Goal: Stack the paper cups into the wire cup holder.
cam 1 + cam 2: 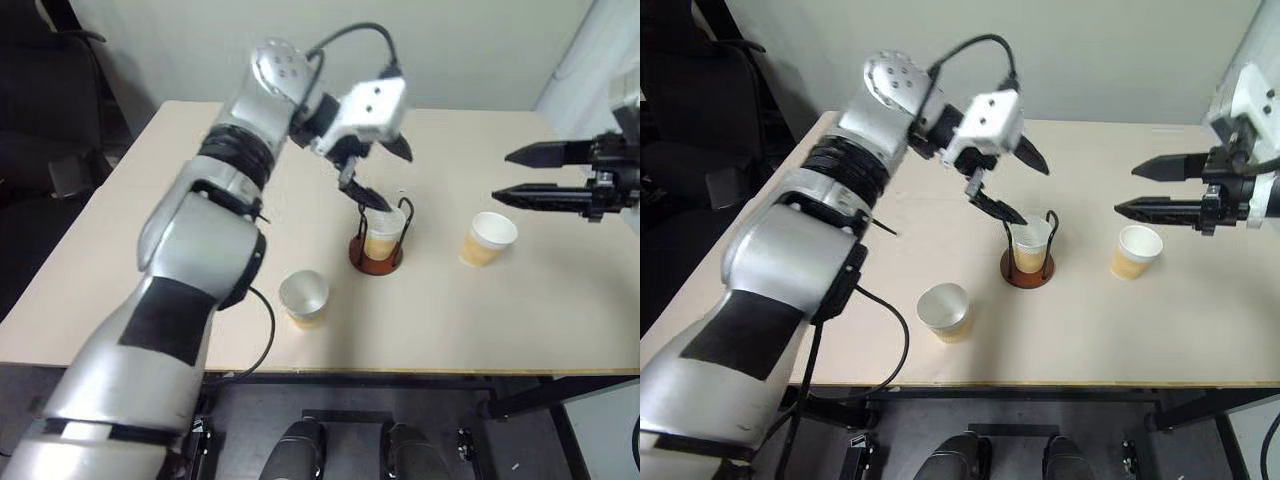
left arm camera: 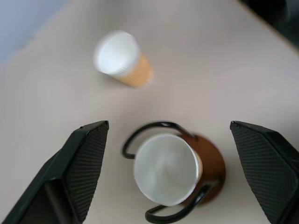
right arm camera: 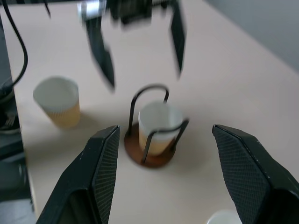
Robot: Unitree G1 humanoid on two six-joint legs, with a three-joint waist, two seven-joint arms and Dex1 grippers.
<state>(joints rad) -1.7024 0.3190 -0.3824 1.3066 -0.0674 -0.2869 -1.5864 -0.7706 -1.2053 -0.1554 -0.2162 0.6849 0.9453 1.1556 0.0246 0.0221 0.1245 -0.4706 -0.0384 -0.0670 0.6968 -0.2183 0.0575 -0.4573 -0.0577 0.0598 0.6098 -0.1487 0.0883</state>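
Left eye view | wire cup holder (image 1: 377,250): one tapered paper cup (image 1: 385,233) inside | left gripper (image 1: 385,172) spread above | right gripper (image 1: 518,174) spread, empty | beige worktop (image 1: 560,310)

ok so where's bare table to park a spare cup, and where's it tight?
Free: the far table strip behind the wire cup holder, and the left side beyond the near cup. Tight: around the holder, under the open left end effector, and between it and the right cup.
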